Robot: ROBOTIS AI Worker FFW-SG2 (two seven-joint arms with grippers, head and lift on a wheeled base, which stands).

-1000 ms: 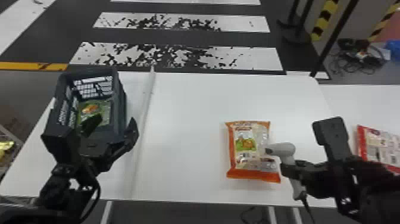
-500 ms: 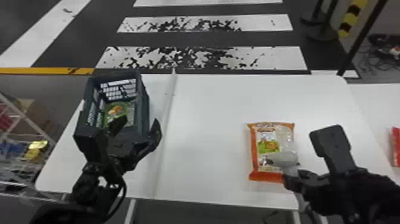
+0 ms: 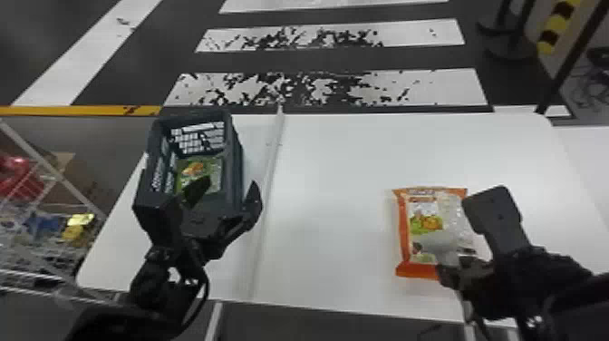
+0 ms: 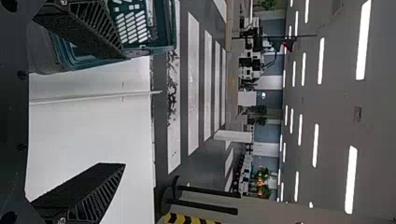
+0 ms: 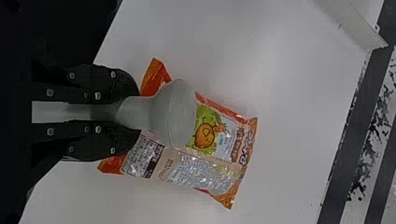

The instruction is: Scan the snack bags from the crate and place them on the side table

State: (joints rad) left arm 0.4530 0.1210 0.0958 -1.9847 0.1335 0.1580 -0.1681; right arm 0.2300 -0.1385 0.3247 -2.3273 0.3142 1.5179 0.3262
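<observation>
R gripper (image 5: 138, 113) clamped on scanner (image 5: 173, 114), bag (image 5: 205, 135) just under & past its tips, long axis roughly outward; L gripper (image 4: 125, 111) farther off, fingers apart.

Long white tube lights (image 4: 363, 39) run in rows across the grey ceiling (image 4: 341, 109) in the left wrist view. In the head view, the smooth white tabletop (image 3: 335, 158) is bright and fairly even, while the dark grey floor (image 3: 317, 324) past its near edge lies dim. Small glints catch the orange-edged, shiny plastic snack bag (image 5: 223, 140), and the pale, rounded plastic scanner (image 5: 173, 114) has soft shading.
</observation>
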